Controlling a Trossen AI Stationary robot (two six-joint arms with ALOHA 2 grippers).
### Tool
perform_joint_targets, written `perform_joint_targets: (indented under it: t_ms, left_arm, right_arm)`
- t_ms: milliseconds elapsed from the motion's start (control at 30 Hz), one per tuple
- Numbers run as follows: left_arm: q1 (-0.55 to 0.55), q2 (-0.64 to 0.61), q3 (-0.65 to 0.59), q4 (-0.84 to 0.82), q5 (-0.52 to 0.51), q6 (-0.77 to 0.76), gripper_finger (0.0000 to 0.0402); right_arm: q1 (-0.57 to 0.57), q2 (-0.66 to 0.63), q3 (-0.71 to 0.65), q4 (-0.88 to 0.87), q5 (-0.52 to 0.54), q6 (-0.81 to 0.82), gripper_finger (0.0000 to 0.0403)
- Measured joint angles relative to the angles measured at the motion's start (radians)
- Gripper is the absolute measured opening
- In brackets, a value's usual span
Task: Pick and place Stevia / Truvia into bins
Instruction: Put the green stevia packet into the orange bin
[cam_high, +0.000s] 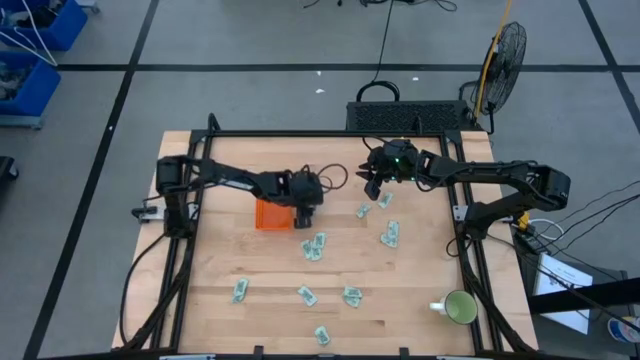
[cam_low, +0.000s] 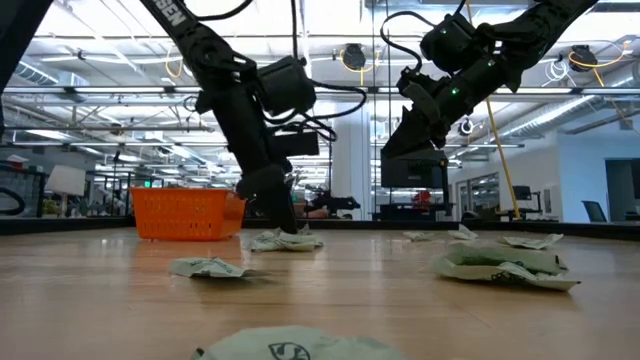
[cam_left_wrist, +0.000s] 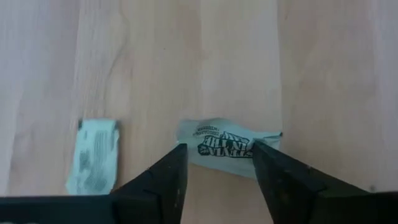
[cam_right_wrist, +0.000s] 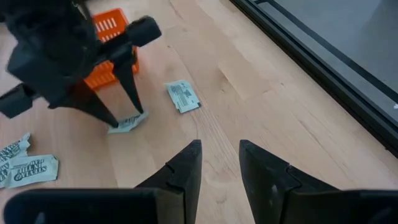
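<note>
Counting from the near edge, I see about ten sachets (cam_high: 322, 334) scattered on the table (cam_high: 215, 300), and one green mug (cam_high: 461, 307) at the near right. My left gripper (cam_high: 306, 222) stands fingers apart over a sachet (cam_left_wrist: 227, 147) printed "Stevia In The Raw", beside the single orange bin (cam_high: 272, 215). My right gripper (cam_high: 373, 187) hovers farther back, fingers slightly parted, holding nothing.

The small pale green and white paper sachet (cam_left_wrist: 228, 147) lying on the desk in the left wrist view carries black block lettering that reads "STEVIA IN THE RAW", seen upside down. The flat sachet (cam_right_wrist: 30, 170) in the right wrist view bears the same dark wording. Print on some of the other sachets is too small to read.
</note>
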Motion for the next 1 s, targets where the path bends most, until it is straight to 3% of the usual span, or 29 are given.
perform_joint_targets:
  t_ms: [133,267,400,533,600,767,1000]
  left_arm:
    - [-0.009,0.005,0.001,0.013,0.008,0.002,0.0205]
    - [0.0,0.012,0.001,0.016,0.022,-0.061,0.0186]
    - [0.02,0.043,0.004,0.015,0.089,-0.034,0.0128]
    - [0.035,0.047,0.004,0.014,0.114,-0.042,0.0043]
    - [0.042,0.012,0.001,-0.008,0.104,-0.083,0.0013]
    - [0.036,-0.162,-0.001,-0.137,0.028,-0.092,0.0013]
    - [-0.001,-0.444,0.0,-0.542,-0.017,-0.222,0.0017]
  right_arm:
    - [0.0,0.0,0.0,0.0,0.0,0.0,0.0102]
    - [0.0,0.0,0.0,0.0,0.0,0.0,0.0102]
    - [0.0,0.0,0.0,0.0,0.0,0.0,0.0102]
    - [0.0,0.0,0.0,0.014,0.0,0.0,0.0102]
    - [0.0,0.0,0.0,0.025,0.0,0.0,0.0102]
    - [0.0,0.0,0.0,0.037,0.0,0.0,0.0102]
    - [0.0,0.0,0.0,0.037,0.0,0.0,0.0102]
